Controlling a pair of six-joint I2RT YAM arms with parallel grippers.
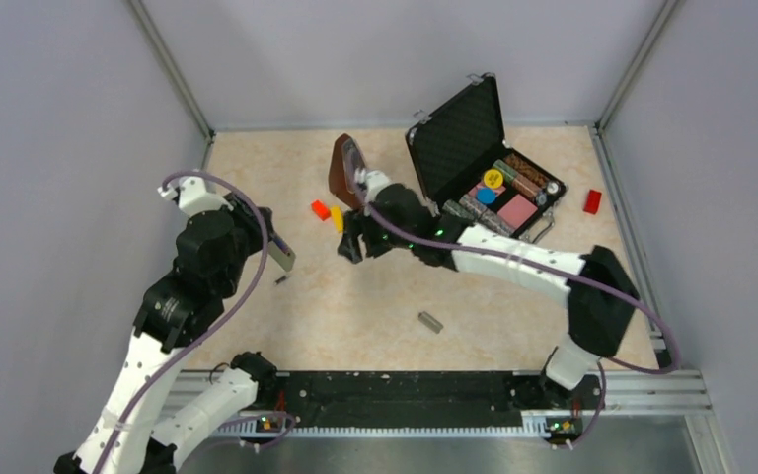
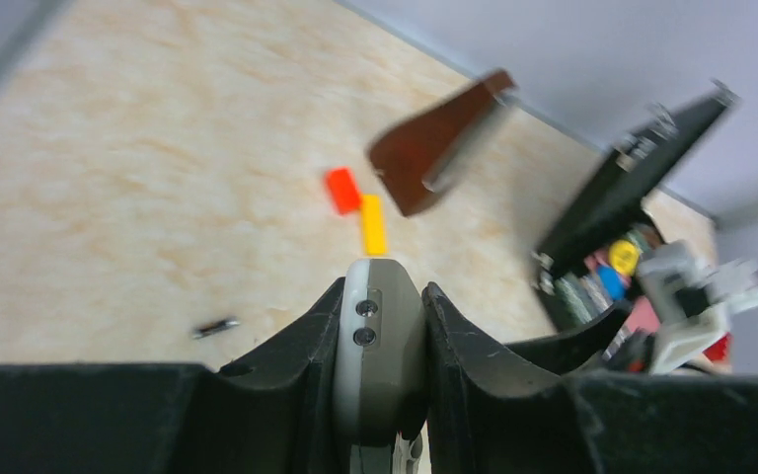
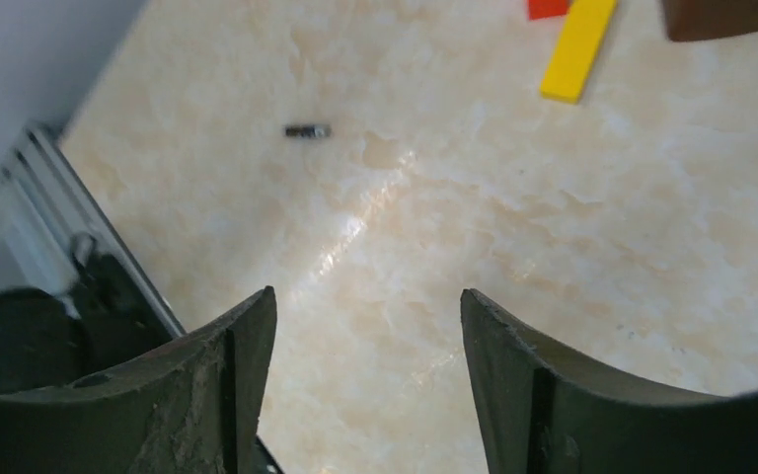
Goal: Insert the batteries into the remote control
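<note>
Clamping the remote control (image 2: pixel 379 365) edge-on, the left gripper (image 2: pixel 385 292) holds it raised above the table (image 1: pixel 513 296). It looks like rigid, light plastic, best held by its long sides. One battery (image 1: pixel 281 280) lies on the table nearby. It is tiny, hard and round, likely to roll, so pinch across its middle. Right gripper (image 3: pixel 367 296) hangs spread and empty near the yellow block (image 1: pixel 337 219).

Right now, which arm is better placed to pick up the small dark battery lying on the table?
Right. The right gripper is open and empty above the table, with the battery in its view. The left gripper is shut on the remote control, so it is busy.
</note>
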